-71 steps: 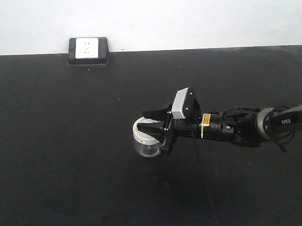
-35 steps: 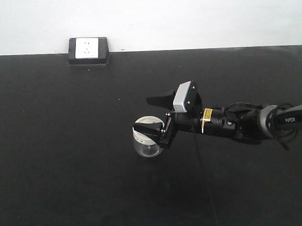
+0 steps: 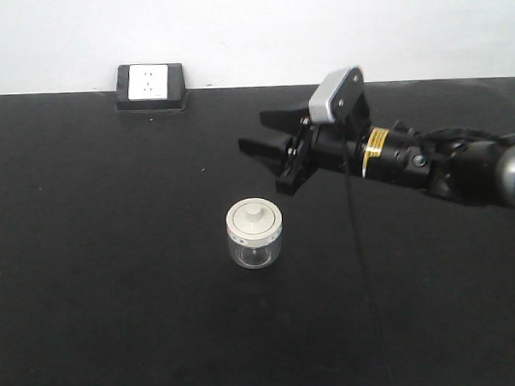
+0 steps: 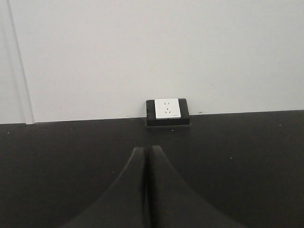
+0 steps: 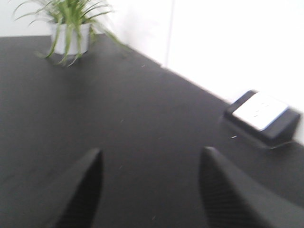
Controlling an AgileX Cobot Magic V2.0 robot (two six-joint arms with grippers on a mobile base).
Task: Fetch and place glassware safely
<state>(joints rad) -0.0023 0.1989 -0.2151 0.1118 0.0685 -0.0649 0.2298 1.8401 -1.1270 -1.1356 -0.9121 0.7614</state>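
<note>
Lifted up and back from the jar since half a second earlier, right gripper [image 3: 265, 133], fingers spread apart and holding nothing, hung above the black tabletop [image 3: 106, 251] toward the far right. Showed in the right wrist view as two dark fingertips [image 5: 83, 187] well apart with bare table between. Left the glass jar [image 3: 254, 236] standing upright and alone on the tabletop, cream-white knobbed lid [image 3: 253, 220] still on, below and left of the gripper and clear of it. Kept left gripper [image 4: 146, 183] closed, fingers pressed together and empty, pointed at the wall socket [image 4: 167, 111] at the table's back edge. Caught a potted plant [image 5: 70, 28], blurred, at the far corner in the right wrist view.
</note>
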